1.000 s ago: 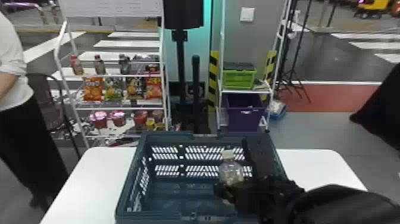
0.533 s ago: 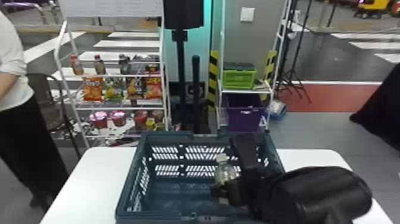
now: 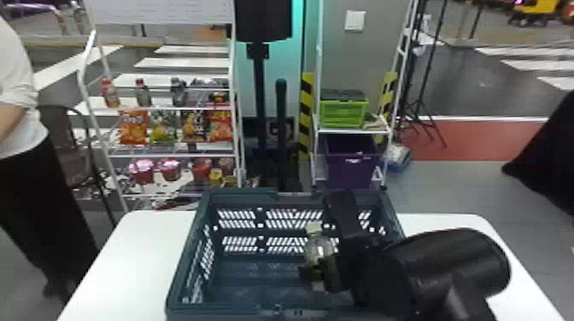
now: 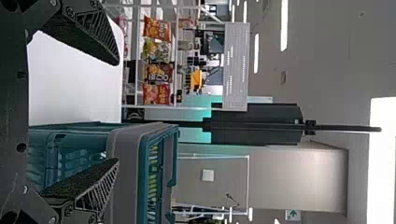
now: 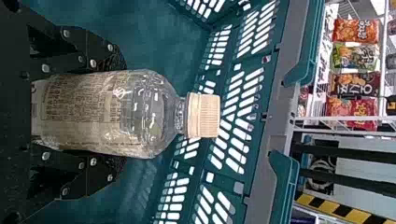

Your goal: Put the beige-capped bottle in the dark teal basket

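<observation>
Shifted slightly toward the robot's left and nearer the robot since the first head view: your right gripper (image 3: 317,274), with the beige-capped bottle (image 3: 319,251) in its fingers. Item, bottle: clear plastic, printed label, clasped by both right fingers around its lower, labelled part; shoulder and neck stand clear beyond the fingertips, roughly upright. Item, cap (image 5: 204,115): beige, ribbed, uppermost, past the ends of those fingers. Item, dark teal basket (image 3: 239,196): slotted walls around your right fingers and the bottle, with one wall directly behind the cap; you cannot tell from here whether the bottle's base touches the floor of it. Item, left gripper (image 4: 117,112): two fingers spread well apart, one of them overlapping your view of the basket. Item, white table (image 3: 141,252): under the basket, partly seen between your left fingers. Item, snack bags (image 4: 158,74): four, orange, green, dark and red, on a rack well beyond the left fingertips.
</observation>
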Tool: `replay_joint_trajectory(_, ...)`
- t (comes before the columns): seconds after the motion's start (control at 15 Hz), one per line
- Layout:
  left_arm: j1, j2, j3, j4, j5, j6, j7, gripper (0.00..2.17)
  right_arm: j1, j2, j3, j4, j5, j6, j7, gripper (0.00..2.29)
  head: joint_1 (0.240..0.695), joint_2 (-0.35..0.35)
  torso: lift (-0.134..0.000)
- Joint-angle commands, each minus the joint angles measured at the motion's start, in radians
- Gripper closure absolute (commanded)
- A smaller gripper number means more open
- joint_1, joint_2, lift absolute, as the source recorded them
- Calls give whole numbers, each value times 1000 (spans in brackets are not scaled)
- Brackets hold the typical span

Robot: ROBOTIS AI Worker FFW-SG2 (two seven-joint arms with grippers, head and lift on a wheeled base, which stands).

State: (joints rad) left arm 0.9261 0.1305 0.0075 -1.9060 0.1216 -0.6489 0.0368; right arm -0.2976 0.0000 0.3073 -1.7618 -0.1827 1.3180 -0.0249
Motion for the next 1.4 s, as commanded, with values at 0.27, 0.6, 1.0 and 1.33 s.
replay_joint_trajectory(0.27, -6, 3, 2, 1, 1, 7, -2, 151, -2, 1, -7, -1, -11, 7, -3, 16, 499, 0, 0)
replay_joint_trajectory(0.6, -6, 5, 2, -4, 3, 7, -2, 151, 23, 1, -14, -82, -26, -27, 0, 33, 499, 0, 0)
replay_joint_trajectory(1.0, -7, 8, 0, -18, 1, 32, -2, 151, 275, -81, -99, -446, -29, -153, 14, 53, 499, 0, 0)
replay_joint_trajectory(1.33, -16, 8, -14, -31, -5, 68, -2, 151, 598, -135, -263, -562, -57, -552, 85, 53, 499, 0, 0)
